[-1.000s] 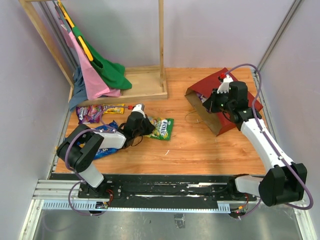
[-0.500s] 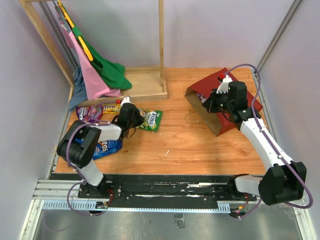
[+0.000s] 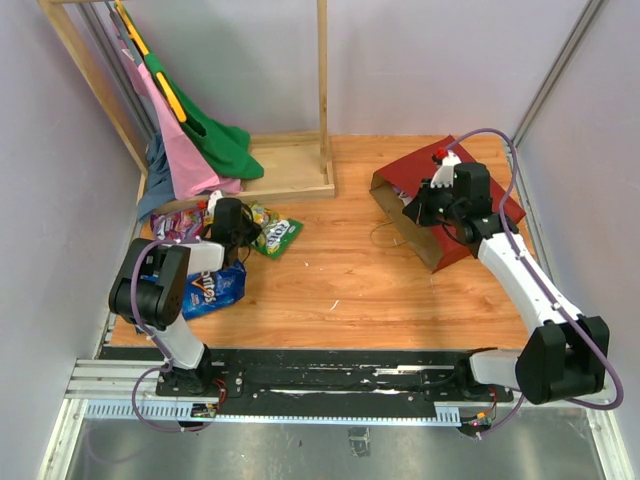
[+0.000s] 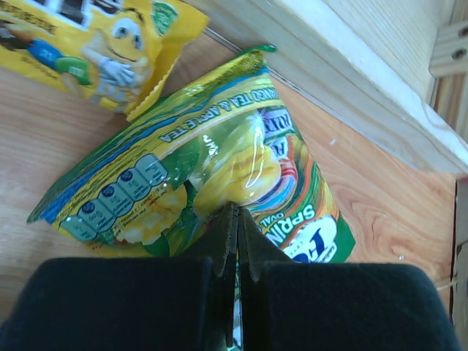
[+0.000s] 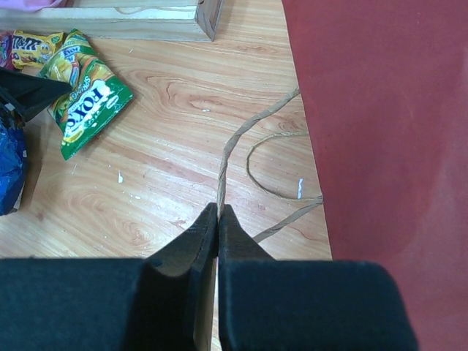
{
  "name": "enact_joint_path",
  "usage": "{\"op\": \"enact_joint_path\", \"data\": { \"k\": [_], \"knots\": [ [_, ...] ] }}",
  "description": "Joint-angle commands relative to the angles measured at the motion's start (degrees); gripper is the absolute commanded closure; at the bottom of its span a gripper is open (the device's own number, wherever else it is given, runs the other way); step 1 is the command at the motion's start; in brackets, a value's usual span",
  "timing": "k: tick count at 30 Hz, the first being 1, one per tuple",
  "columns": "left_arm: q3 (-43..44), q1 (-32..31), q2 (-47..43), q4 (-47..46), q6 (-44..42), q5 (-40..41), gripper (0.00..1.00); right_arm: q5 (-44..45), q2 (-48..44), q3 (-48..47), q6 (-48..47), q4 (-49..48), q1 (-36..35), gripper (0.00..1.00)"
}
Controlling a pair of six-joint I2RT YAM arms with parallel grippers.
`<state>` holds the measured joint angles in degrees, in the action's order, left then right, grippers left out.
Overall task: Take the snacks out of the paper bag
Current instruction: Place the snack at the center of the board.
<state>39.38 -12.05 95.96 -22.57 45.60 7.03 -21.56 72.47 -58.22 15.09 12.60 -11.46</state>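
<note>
The dark red paper bag [image 3: 450, 200] lies on its side at the right, its brown mouth facing left. My right gripper [image 5: 219, 210] is shut on the bag's thin string handle [image 5: 223, 164] just outside the mouth; from above it [image 3: 413, 214] sits at the bag's opening. My left gripper [image 4: 235, 213] is shut on a green-yellow candy packet [image 4: 219, 146], which lies on the table at the back left [image 3: 274, 234]. Next to it lie a yellow packet [image 4: 95, 44], a purple packet [image 3: 176, 226] and the blue Doritos bag [image 3: 208, 290]. The bag's inside is hidden.
A wooden rack [image 3: 290, 168] with pink and green garments [image 3: 200, 140] stands at the back left, its base beam close behind the packets. Side walls close the table in on the left and right.
My left gripper has carried the green-yellow packet left and back, from mid-table to beside the other snacks. The right arm has stayed put, still holding the handle.
</note>
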Motion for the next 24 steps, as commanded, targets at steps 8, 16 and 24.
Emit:
{"op": "enact_joint_path", "data": {
  "k": [8, 16, 24],
  "knots": [
    [0.92, 4.65, -0.15, 8.72, 5.4, 10.66, 0.99, -1.16, 1.09, -1.51, -0.46, -1.11, -2.6, 0.99],
    [-0.97, 8.85, -0.15, 6.03, 10.52, 8.25, 0.99, -0.85, 0.76, -1.29, -0.66, -0.91, -2.84, 0.99],
    [-0.65, 8.98, 1.37, 0.12, 10.47, 0.86, 0.99, -0.77, 0.49, -1.11, -0.68, -0.83, -2.87, 0.99]
  ]
}}
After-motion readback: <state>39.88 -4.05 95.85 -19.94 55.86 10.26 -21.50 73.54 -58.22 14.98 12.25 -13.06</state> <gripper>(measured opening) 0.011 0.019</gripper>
